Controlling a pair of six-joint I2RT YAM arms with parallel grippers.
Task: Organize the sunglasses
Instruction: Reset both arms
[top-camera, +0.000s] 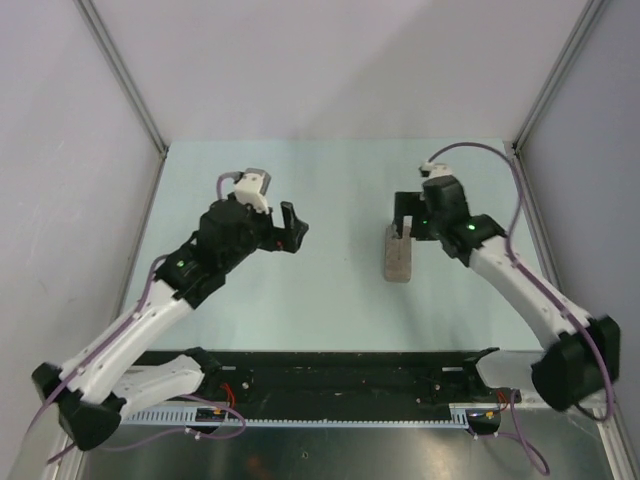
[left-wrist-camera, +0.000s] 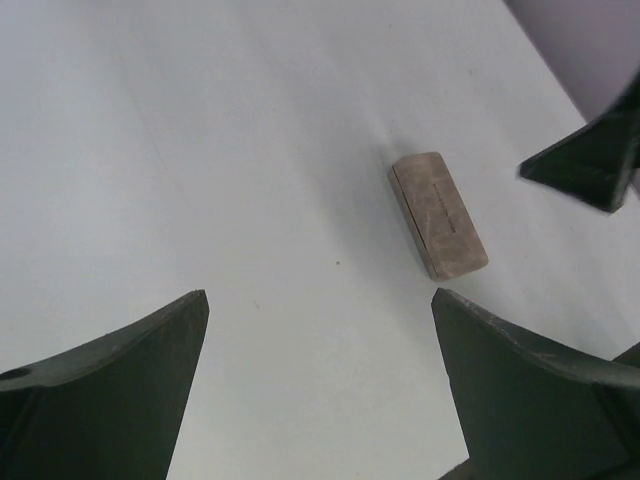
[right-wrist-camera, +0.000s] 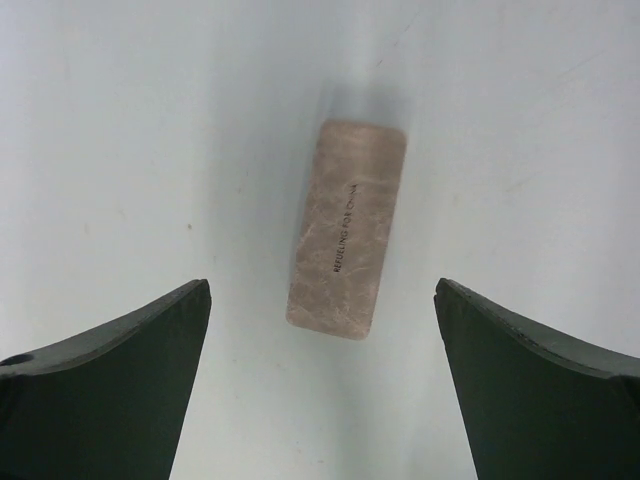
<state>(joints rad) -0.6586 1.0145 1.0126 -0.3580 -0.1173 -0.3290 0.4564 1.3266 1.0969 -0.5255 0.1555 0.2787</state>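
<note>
The grey-brown speckled case (top-camera: 398, 255) lies shut on the pale table, right of the middle. It also shows in the left wrist view (left-wrist-camera: 438, 213) and in the right wrist view (right-wrist-camera: 347, 243), with printed lettering on top. The sunglasses are not in view. My right gripper (top-camera: 408, 222) is open and empty, high above the far end of the case; in its wrist view (right-wrist-camera: 323, 285) the case lies between and ahead of the fingers. My left gripper (top-camera: 290, 228) is open and empty (left-wrist-camera: 320, 300), well to the left of the case.
A finger of the right gripper (left-wrist-camera: 590, 160) shows at the right edge of the left wrist view. A black rail (top-camera: 330, 385) runs along the near table edge. Grey walls and metal posts (top-camera: 120, 75) enclose the table.
</note>
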